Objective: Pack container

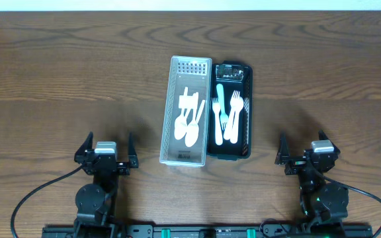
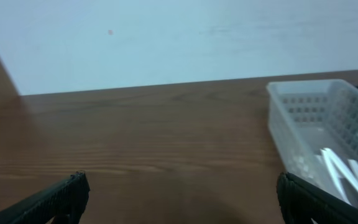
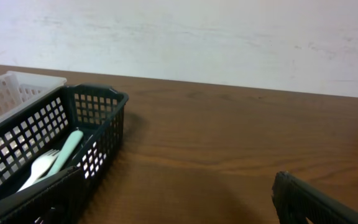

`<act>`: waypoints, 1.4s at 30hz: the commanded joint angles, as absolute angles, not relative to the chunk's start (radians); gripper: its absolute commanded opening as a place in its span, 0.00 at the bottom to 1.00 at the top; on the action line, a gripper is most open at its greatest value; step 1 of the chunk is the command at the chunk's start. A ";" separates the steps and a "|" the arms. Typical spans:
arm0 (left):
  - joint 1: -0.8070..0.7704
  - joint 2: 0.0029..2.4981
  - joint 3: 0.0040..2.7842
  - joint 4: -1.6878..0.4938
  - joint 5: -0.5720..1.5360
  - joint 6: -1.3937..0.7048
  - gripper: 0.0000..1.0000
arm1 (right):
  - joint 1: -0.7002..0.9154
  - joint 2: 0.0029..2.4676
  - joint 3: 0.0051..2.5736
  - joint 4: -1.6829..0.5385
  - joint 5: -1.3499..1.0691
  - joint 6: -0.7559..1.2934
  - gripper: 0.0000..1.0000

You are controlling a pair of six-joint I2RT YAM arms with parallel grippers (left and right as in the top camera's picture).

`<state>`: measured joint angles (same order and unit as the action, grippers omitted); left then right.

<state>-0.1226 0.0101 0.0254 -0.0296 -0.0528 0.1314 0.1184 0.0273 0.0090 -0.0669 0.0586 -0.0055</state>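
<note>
Both the left gripper (image 1: 110, 137) and the right gripper (image 1: 303, 140) had their fingers spread wide, pinching nothing. The white basket (image 1: 175, 99) of spoons (image 1: 189, 129) sat ahead and right of the left fingers. The black basket (image 1: 248, 112) of forks (image 1: 233, 122) sat ahead and left of the right ones. No loose cutlery anywhere, so I'd guess packing was done or not begun. Any next move would need a forward reach. Brown wood-grain table (image 1: 58, 79), plain pale wall (image 2: 166, 37) behind.

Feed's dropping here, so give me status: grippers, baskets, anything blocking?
Left gripper open, empty. Right gripper open, empty. White basket holds spoons, black basket holds forks, side by side. Nothing between grippers and baskets.
</note>
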 commanded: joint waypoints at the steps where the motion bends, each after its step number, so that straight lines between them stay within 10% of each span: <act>1: -0.099 0.002 0.004 -0.067 0.075 0.126 0.98 | 0.124 0.020 0.006 -0.070 0.052 -0.016 0.99; 42: -0.073 0.004 0.004 -0.059 0.131 0.074 0.98 | 0.124 0.020 0.006 -0.070 0.052 -0.016 0.99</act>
<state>-0.0792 0.0101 0.0257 -0.0341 0.1024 0.0784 0.1184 0.0269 0.0090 -0.0669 0.0586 -0.0055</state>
